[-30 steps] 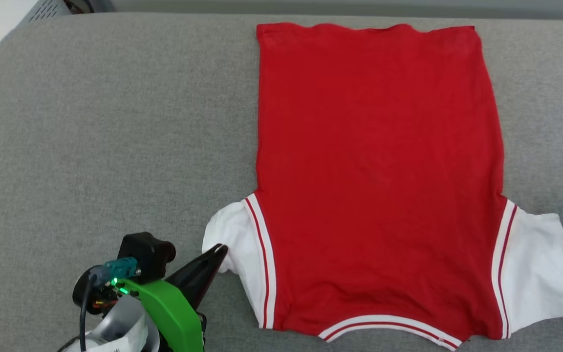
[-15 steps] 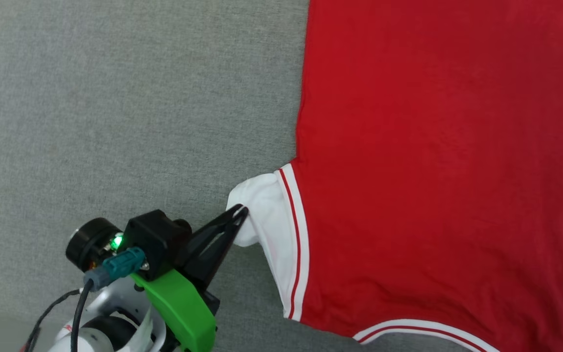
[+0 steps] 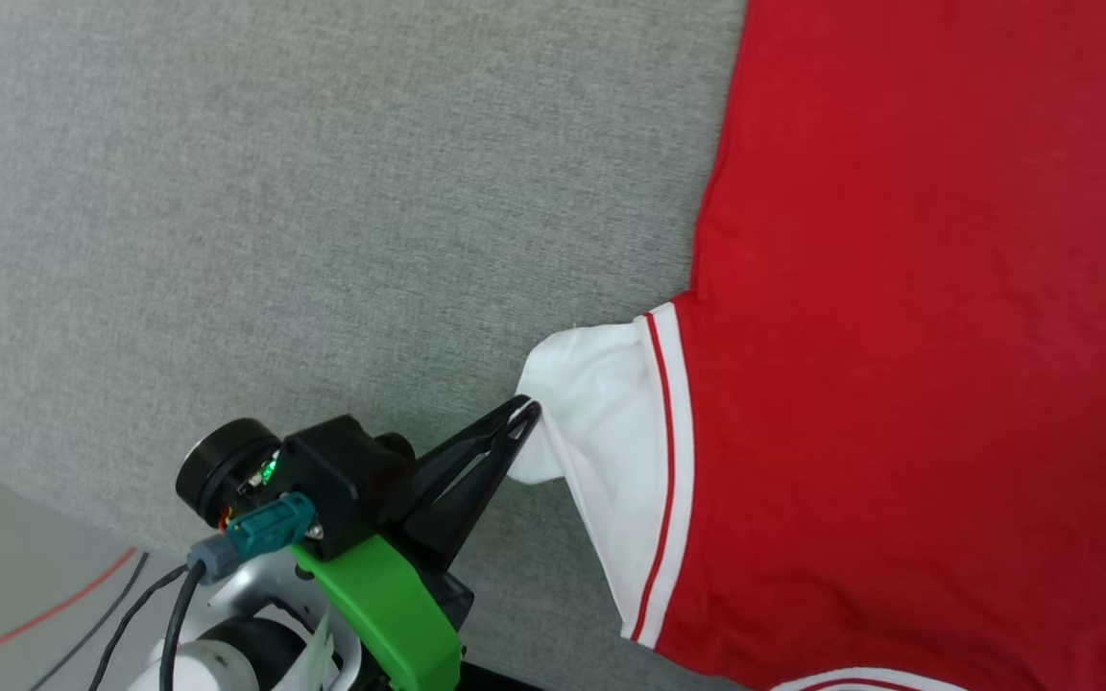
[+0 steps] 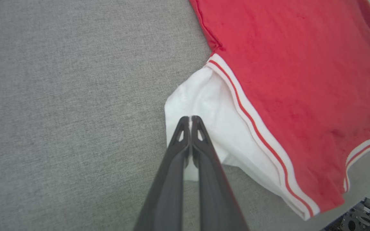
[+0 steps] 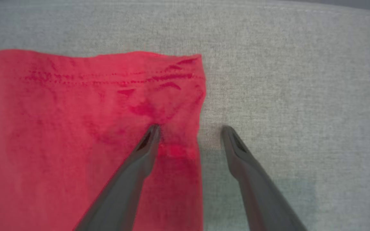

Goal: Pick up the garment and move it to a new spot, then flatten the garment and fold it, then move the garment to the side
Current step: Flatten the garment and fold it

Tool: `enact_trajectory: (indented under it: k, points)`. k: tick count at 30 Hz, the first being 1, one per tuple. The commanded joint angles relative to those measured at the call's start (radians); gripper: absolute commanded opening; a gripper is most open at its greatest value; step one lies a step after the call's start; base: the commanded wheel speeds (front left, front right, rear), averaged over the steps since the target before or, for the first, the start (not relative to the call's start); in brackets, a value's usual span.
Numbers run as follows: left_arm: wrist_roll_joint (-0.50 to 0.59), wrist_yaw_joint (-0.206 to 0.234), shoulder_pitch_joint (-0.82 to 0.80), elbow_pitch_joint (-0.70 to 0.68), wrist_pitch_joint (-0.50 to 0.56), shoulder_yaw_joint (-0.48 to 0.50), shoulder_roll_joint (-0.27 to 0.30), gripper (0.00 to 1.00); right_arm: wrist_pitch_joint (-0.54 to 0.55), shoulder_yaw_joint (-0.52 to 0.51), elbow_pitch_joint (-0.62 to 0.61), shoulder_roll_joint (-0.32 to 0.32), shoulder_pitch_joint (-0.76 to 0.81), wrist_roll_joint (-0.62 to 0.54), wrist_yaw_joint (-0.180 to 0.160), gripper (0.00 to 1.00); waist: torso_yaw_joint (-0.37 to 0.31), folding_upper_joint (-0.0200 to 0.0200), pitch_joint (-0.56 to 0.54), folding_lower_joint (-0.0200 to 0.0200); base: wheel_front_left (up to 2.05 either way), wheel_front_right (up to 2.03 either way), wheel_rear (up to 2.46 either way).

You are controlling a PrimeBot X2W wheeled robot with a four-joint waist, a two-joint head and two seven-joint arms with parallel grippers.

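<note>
The garment (image 3: 899, 336) lies spread flat, plain red side up, on the grey bench (image 3: 275, 240), well apart from its left edge. The left gripper (image 3: 526, 415), near the bench's near-left corner, has its fingers pressed together on the rim of the white sleeve (image 3: 601, 403). The right gripper (image 5: 189, 130) stands wide apart and holds nothing, straddling the garment's side edge just below a hem corner, one finger on red cloth and the other over bare bench.
</note>
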Motion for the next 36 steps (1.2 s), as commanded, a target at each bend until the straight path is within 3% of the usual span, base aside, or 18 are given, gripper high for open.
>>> enact_trajectory:
  k: [1,6,7,8,9,20,30,36]
  points:
    - [0.01,-0.006,-0.019,0.01,-0.011,0.0,-0.008,0.0,-0.006,-0.001,0.014,0.001,-0.014,-0.009,-0.001,1.0,0.034,0.0107,0.035,-0.0001,0.0,0.0,0.0]
    - [0.019,-0.009,-0.032,0.034,-0.028,-0.002,-0.012,0.0,-0.018,0.014,0.044,0.008,0.006,-0.009,-0.001,1.0,0.041,0.0107,0.044,-0.0001,0.0,0.0,0.0]
    - [0.019,-0.008,-0.034,0.038,-0.031,-0.001,-0.013,0.0,-0.014,0.016,0.05,0.008,0.011,-0.009,-0.001,0.46,0.042,0.0107,0.045,-0.0001,0.0,0.0,0.0]
    - [0.019,-0.008,-0.036,0.04,-0.033,0.0,-0.014,0.0,-0.011,0.015,0.054,0.008,0.015,-0.011,-0.001,0.26,0.042,0.0107,0.044,-0.0001,0.0,0.0,0.0]
    - [0.019,-0.008,-0.039,0.044,-0.034,0.0,-0.015,0.0,-0.008,0.014,0.058,0.006,0.02,-0.016,-0.001,0.0,0.043,0.0107,0.043,-0.0001,0.0,0.0,0.0]
    - [0.008,0.012,-0.037,0.08,-0.063,0.029,-0.019,0.0,-0.08,0.055,0.073,0.001,0.138,0.005,-0.001,0.0,0.002,0.0107,-0.053,-0.0001,0.0,0.0,0.0]
    - [-0.018,0.036,0.008,0.115,-0.053,0.057,0.007,0.0,-0.129,0.056,0.09,0.018,0.328,0.044,-0.001,0.0,-0.094,0.0107,-0.246,-0.0001,0.0,0.0,0.0]
    - [-0.033,0.054,0.058,0.159,-0.052,0.065,0.019,0.0,-0.123,0.103,0.044,0.02,0.504,0.128,-0.001,0.0,-0.168,0.0107,-0.386,-0.0001,0.0,0.0,0.0]
